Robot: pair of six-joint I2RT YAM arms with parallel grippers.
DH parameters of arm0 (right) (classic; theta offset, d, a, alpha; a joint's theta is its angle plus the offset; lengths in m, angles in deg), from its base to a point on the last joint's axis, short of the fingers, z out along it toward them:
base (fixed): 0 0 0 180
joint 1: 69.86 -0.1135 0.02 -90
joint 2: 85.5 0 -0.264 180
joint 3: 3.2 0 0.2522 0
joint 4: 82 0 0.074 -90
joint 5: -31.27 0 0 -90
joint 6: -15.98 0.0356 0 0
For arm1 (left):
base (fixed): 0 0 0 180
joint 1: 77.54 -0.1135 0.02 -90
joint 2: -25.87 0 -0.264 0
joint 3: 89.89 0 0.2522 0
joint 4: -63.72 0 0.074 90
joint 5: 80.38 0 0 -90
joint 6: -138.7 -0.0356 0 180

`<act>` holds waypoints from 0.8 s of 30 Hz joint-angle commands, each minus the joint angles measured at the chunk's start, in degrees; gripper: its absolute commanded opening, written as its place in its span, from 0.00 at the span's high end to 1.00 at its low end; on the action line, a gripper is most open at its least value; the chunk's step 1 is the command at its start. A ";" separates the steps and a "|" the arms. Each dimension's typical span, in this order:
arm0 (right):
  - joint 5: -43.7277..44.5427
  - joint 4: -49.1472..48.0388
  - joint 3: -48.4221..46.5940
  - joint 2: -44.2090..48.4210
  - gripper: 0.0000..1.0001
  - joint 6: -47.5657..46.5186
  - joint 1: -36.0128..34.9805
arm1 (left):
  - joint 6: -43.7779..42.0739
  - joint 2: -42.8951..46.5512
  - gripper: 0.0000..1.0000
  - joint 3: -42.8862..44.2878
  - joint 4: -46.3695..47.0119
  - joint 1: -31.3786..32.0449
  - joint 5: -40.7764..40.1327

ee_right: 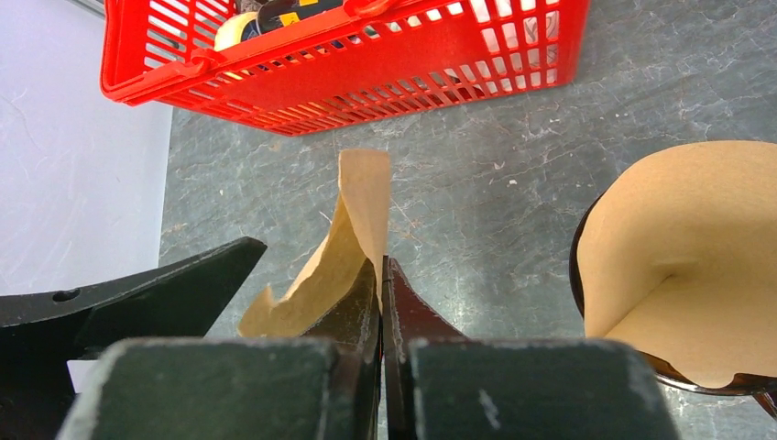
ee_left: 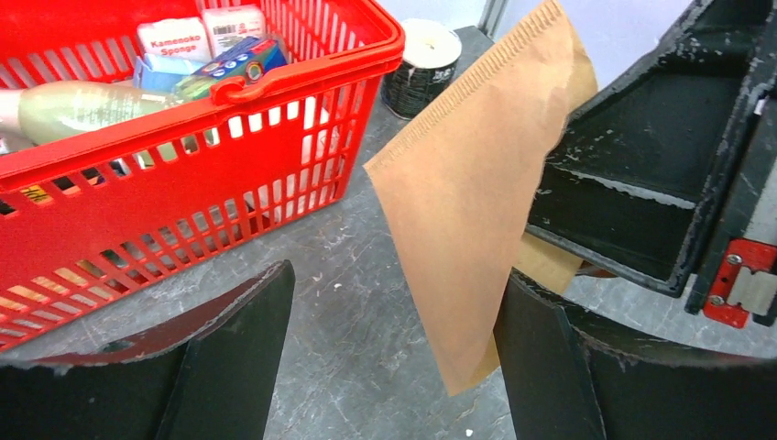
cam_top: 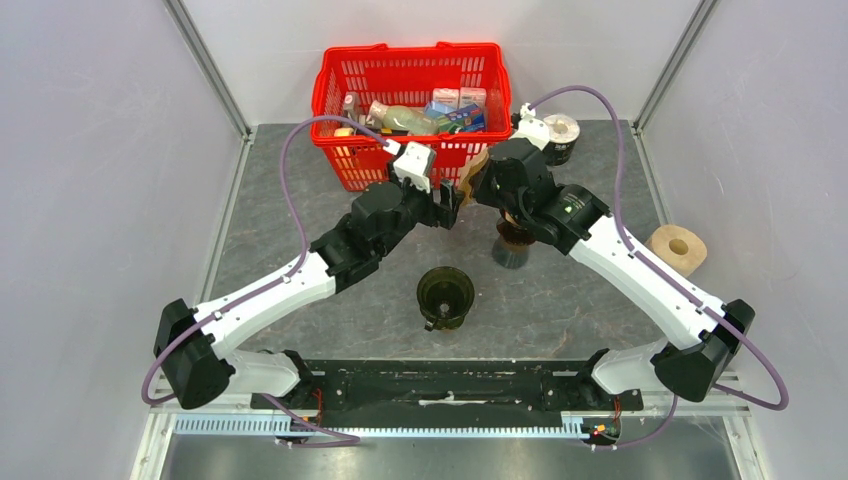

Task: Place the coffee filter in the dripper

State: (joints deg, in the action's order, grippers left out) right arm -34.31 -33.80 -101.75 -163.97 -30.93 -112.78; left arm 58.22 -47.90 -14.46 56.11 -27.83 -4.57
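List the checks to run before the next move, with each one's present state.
1. Right gripper shut on filter: ok.
2. Left gripper open: ok.
3. Left fingers touching filter: cannot tell.
4. Filter opened into a cone: not ok, it hangs flat.
5. Dripper upright and empty: not ok, a paper filter already sits in it.
6. Filter above dripper: not ok, it is held nearer the basket.

Bench (cam_top: 540, 320): dark grey, marbled, lightly scuffed. Plain pale walls (cam_top: 90, 150) left, right and far. Metal posts (cam_top: 208, 65) at far corners. Slotted rail (cam_top: 450, 426) along near edge. Light even.
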 commanded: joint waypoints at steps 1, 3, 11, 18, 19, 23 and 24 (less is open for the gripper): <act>-0.35 -0.40 -1.78 -0.03 1.00 0.04 -0.23 | 1.32 1.05 0.17 1.00 3.34 0.65 -5.99; -1.60 -0.72 -2.00 -0.34 1.00 -0.67 -0.22 | 1.13 0.63 0.18 1.32 3.26 0.82 -7.05; -6.17 -2.00 -2.29 -1.86 1.00 -2.33 -0.41 | 3.40 -1.29 0.24 2.71 4.07 1.08 -7.35; -5.65 -3.73 -0.79 -0.12 1.00 -3.30 -0.50 | 2.09 -2.94 0.38 3.56 3.80 1.19 -7.54; -6.32 -4.08 -0.63 0.09 1.00 -3.83 -0.45 | 2.04 -3.28 0.43 3.77 3.57 1.25 -7.15; -6.69 -4.29 -0.20 0.96 1.00 -4.62 -0.51 | 1.82 -4.00 0.58 4.34 3.16 1.35 -6.31; -6.65 -4.29 -0.05 1.13 1.00 -5.00 -0.52 | 1.82 -4.07 0.62 4.34 3.16 1.35 -6.71</act>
State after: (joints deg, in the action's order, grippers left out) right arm -40.16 -35.25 -101.75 -165.57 -34.10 -112.88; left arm 59.36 -51.42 -12.85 57.01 -26.95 -10.82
